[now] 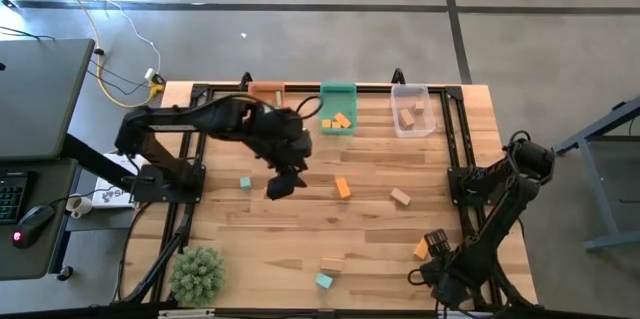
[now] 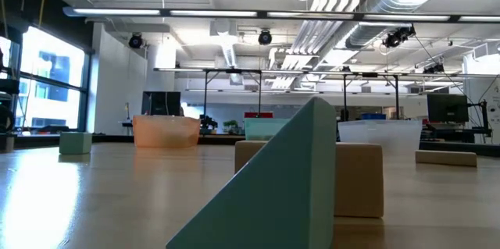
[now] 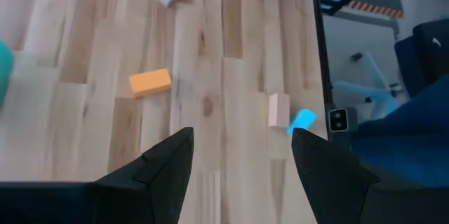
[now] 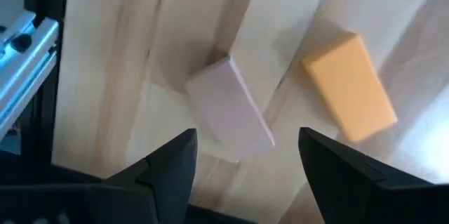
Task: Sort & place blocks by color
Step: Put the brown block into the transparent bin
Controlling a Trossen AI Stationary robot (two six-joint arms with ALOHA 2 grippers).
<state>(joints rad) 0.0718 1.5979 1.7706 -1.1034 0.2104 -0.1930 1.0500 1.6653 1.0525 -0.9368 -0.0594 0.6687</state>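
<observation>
Your left hand (image 1: 283, 181) hangs over the middle of the counter (image 1: 250, 229), fingers spread and holding nothing. The orange bar (image 1: 343, 187) lies just right of it, the small teal cube (image 1: 245, 183) just left; either looks like a fair next pick, so the part-open fingers make sense.

Your right hand (image 1: 437, 246) sits low at the near right edge, fingers apart too, nothing between them. Its wrist camera looks straight down on a pale wooden block (image 4: 230, 109) and an orange block (image 4: 349, 86), close beside each other but apart.

Sorting is partly done, I'd judge. The teal bin (image 1: 338, 91) at the far edge holds orange blocks (image 1: 339, 120), which looks mismatched. The clear bin (image 1: 410, 90) to its right holds wooden pieces (image 1: 407, 116). The orange bin (image 1: 266, 91) sits half hidden behind the left arm.

Loose on the counter: a wood bar (image 1: 400, 196) right of centre, and a wood block (image 1: 332, 265) with a teal block (image 1: 324, 281) near the front edge. The fuzzy green plant (image 1: 196, 274) stands at the near left corner.

No labels or writing readable on the bins or blocks.
</observation>
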